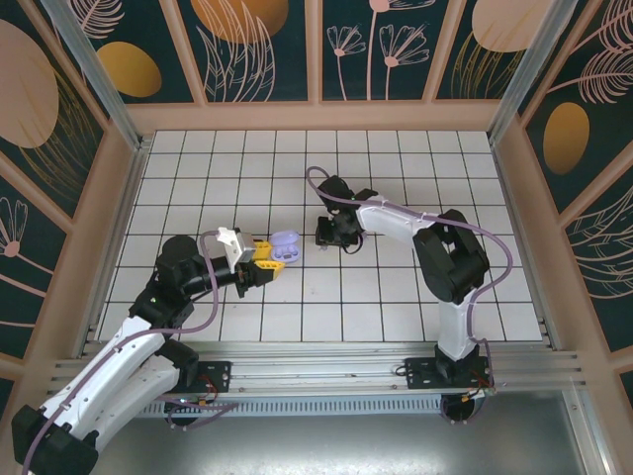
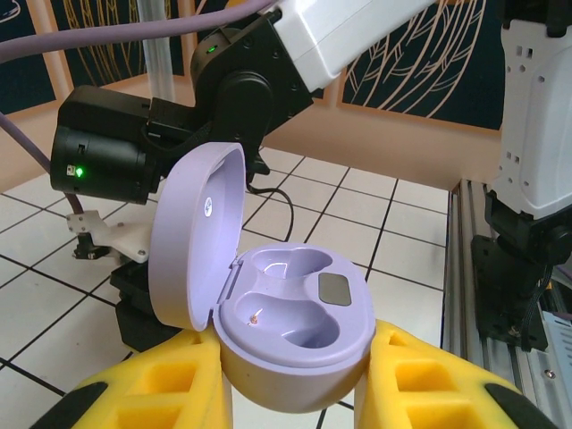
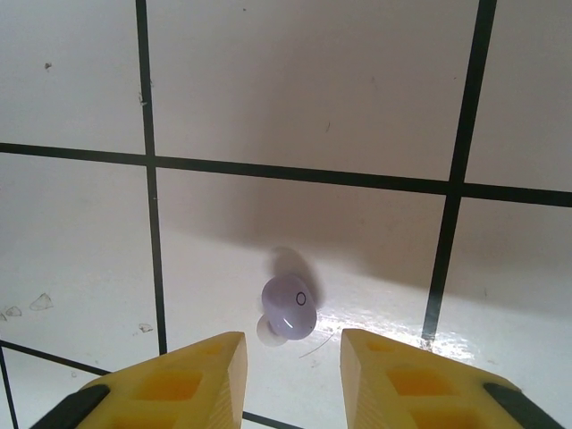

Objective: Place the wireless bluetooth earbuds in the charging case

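Right claw (image 3: 292, 349) gapes before a glossy, pale lilac earbud (image 3: 289, 308).

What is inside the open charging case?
The charging case shows two empty moulded wells and a grey square pad. Its underside is hidden, clamped in the left end effector.

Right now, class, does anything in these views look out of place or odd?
One earbud lies loose on the white tile, just ahead of the right gripper, whose fingers are apart. The charging case, lid open in the left gripper, has both wells empty. Nothing looks damaged.
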`<action>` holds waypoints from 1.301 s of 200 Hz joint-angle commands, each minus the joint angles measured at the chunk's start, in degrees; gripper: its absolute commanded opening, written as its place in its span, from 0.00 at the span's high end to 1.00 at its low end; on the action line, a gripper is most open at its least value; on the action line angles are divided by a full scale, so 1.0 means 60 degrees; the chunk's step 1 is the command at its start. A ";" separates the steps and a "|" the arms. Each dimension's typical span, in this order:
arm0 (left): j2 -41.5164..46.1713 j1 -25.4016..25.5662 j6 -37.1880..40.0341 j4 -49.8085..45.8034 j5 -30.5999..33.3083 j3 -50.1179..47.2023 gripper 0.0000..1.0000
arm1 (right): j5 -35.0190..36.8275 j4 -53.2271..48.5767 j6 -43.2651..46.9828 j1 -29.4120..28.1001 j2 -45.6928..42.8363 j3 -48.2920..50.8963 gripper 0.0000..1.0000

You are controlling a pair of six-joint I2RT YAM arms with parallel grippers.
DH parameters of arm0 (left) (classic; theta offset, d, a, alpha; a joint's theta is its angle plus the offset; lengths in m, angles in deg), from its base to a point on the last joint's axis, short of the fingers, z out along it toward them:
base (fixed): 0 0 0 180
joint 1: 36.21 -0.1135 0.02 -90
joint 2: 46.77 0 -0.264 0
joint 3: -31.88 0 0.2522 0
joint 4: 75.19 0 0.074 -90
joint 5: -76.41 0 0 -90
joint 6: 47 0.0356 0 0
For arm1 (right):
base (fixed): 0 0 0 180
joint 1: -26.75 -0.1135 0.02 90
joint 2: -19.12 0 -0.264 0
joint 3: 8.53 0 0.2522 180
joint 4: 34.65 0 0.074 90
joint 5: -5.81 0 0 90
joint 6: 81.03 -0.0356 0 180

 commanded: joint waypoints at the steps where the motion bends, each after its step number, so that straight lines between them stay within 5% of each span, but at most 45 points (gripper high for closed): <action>1: 0.0010 0.0039 0.0143 0.0340 -0.0074 -0.0017 0.84 | 0.0095 0.0059 -0.0135 -0.0098 0.0359 -0.0099 0.67; 111: -0.0086 0.0031 0.0124 0.0395 -0.0084 0.0009 0.83 | 0.0311 -0.0116 0.0070 -0.0172 0.1022 -0.0589 0.70; 162: -0.0155 0.0024 0.0149 0.0410 -0.0077 0.0028 0.84 | 0.0191 -0.0129 0.0121 -0.0171 0.1120 -0.0723 0.79; 260: -0.0327 0.0032 0.0105 0.0763 0.0053 -0.0057 0.84 | 0.0669 -0.0831 0.0406 0.0000 0.0179 -0.1002 0.84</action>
